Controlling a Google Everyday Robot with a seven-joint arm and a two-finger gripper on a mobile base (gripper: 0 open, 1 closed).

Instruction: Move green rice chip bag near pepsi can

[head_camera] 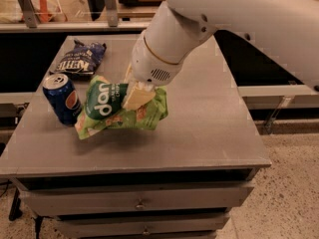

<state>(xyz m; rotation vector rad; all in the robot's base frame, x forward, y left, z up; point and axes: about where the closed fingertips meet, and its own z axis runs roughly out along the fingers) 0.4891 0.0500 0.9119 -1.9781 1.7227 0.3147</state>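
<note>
The green rice chip bag [112, 108] is tilted just above the grey table [199, 118], left of centre. Its left end nearly touches the pepsi can [62, 98], which stands upright near the table's left edge. My gripper [135, 94] comes down from the big white arm at the upper right and is opening at the upper middle of the bag. One cream fingertip [134, 97] shows on top of the bag; the other finger is partly hidden behind it.
A dark blue chip bag [79, 59] lies at the back left of the table, behind the can. Drawers [139, 203] sit below the table front. A shelf rail runs behind the table.
</note>
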